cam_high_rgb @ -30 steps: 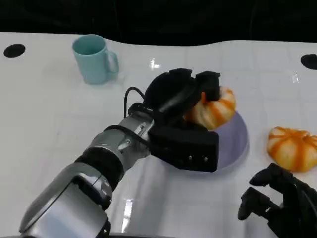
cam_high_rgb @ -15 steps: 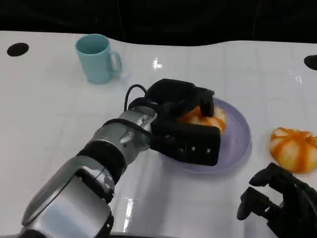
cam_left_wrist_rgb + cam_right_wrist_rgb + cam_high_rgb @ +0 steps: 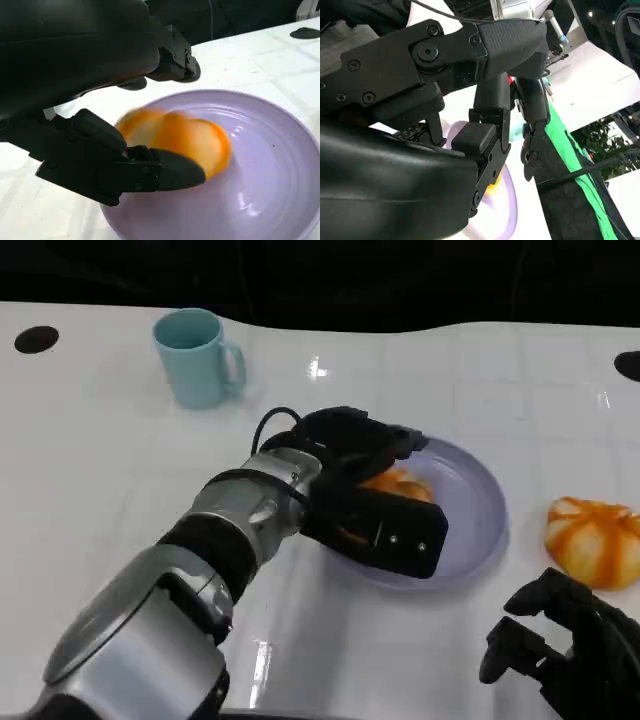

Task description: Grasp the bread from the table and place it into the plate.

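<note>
Two orange-striped bread rolls are on view, and one of them (image 3: 400, 485) already sits inside the purple plate (image 3: 480, 530), low in the dish with the left hand (image 3: 365, 490) opening around it. From the left wrist view the roll (image 3: 175, 137) looks to be resting on, or just above, the plate (image 3: 270, 190) floor; its outline is blurred, so I cannot say for certain that it touches. Black fingers (image 3: 170, 172) lie under its near side and another finger arches over the top, but the hand is opening to let go of the bread.

By my reading, the carrying part of the task is essentially done. What is left is the rest of the release: spreading the fingers and lifting the hand away without dragging the roll back over the rim.

One further roll (image 3: 592, 540) lies on the white table (image 3: 100, 470), well apart from the plate on the robot's right side and near the right hand (image 3: 570, 650). That hand is held in the air by the table edge with its fingers curled in and nothing in them. A light blue mug (image 3: 195, 355) stands upright at the far left, untouched.
</note>
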Robot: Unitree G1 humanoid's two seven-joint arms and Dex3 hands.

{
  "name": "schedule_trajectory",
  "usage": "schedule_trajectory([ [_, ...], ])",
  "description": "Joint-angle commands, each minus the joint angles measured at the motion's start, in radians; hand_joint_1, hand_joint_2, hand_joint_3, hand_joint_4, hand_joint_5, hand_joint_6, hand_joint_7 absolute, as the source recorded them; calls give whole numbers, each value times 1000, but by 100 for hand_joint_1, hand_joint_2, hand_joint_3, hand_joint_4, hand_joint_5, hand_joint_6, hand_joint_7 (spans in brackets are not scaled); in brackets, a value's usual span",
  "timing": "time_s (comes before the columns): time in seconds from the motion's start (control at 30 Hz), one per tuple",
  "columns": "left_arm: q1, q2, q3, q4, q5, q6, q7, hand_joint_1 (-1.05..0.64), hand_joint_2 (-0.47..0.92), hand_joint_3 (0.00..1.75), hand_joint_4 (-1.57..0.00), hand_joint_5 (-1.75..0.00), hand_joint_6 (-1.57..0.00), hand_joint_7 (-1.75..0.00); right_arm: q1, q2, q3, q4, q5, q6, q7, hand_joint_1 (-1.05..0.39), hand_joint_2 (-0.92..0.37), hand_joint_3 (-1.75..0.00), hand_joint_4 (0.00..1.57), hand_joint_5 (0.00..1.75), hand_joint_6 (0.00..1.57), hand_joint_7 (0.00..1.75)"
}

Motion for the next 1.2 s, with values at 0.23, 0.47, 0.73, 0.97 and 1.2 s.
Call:
schedule_trajectory([
  [0.23, 10, 66, 18, -87, -22, -40, 0, -89, 92, 66, -9, -27, -24, -6, -1, -11, -11, 6, 3, -14, 13, -49, -92, -24, 72, 155, 76, 110],
  [0.47, 76, 120, 97, -157, -112, -145, 11, -81, 92, 55, -29, -41, -43, -12, 2, -10, -14, -4, 4, -1, 1, -50, -92, -23, 72, 155, 76, 110],
  [0.73, 240, 150, 309, -258, -410, -324, -120, -72, 92, 39, -39, -71, -60, -15, 0, -7, -12, -6, 2, -3, -2, -50, -92, -22, 72, 156, 77, 110],
  [0.97, 411, 110, 507, -396, -791, -316, -398, -60, 92, 31, -47, -99, -71, -18, 0, -10, -14, -8, 5, 3, -5, -50, -92, -23, 72, 156, 77, 110],
  [1.2, 571, 61, 635, -617, -1066, -112, -549, -59, 92, 32, -80, -94, -97, -26, 1, -10, -15, -17, 8, 20, -17, -50, -92, -21, 73, 155, 78, 109],
])
